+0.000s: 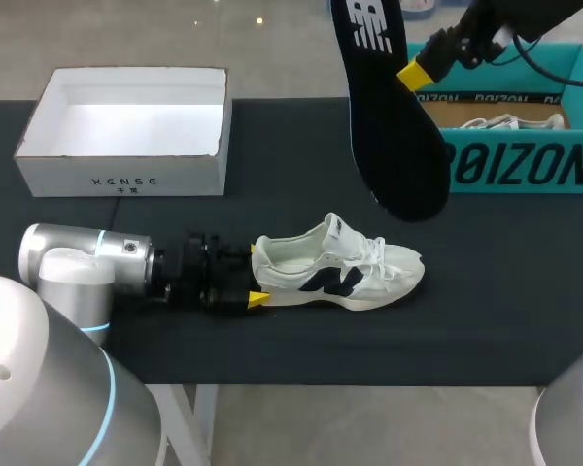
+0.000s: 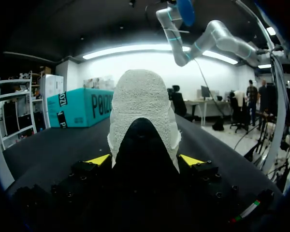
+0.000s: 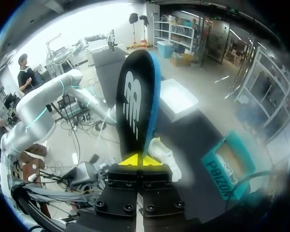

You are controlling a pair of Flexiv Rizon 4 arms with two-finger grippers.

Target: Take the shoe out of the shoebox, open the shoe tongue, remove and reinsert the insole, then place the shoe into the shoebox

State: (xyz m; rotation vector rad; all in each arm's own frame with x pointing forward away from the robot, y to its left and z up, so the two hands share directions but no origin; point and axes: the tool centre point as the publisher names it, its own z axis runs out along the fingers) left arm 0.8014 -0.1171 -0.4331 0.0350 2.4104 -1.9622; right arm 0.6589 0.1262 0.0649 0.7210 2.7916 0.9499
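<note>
So, roughly halfway through by my read. The white low-top sneaker with the black side mark (image 1: pixel 340 267) is out of its box and stands upright on the black desk (image 1: pixel 486 320), just below the middle of the head view, toe pointing toward the right of the frame. The left end effector (image 1: pixel 251 276) comes in from the lower left and has its two fingers pressed on either side of the heel, so it looks clamped on the sneaker, pinning it in place.

The long black foam insole with the white logo (image 1: pixel 389 126) is fully out of the sneaker and up in the air, upper middle of the frame. The right end effector (image 3: pixel 141 159) pinches it by one long edge, yellow tips nearly together with just the insole's thickness between them.

The teal cardboard shoebox (image 1: pixel 525 165) sits open at the upper right with a second white shoe (image 1: pixel 510 123) inside. An open white cardboard box (image 1: pixel 126 180) sits at the upper left.

Done, I'd say: sneaker out, insole pulled. Can't really tell how the tongue stands from here. Left to do: slide the insole back in, then put the sneaker in the shoebox
</note>
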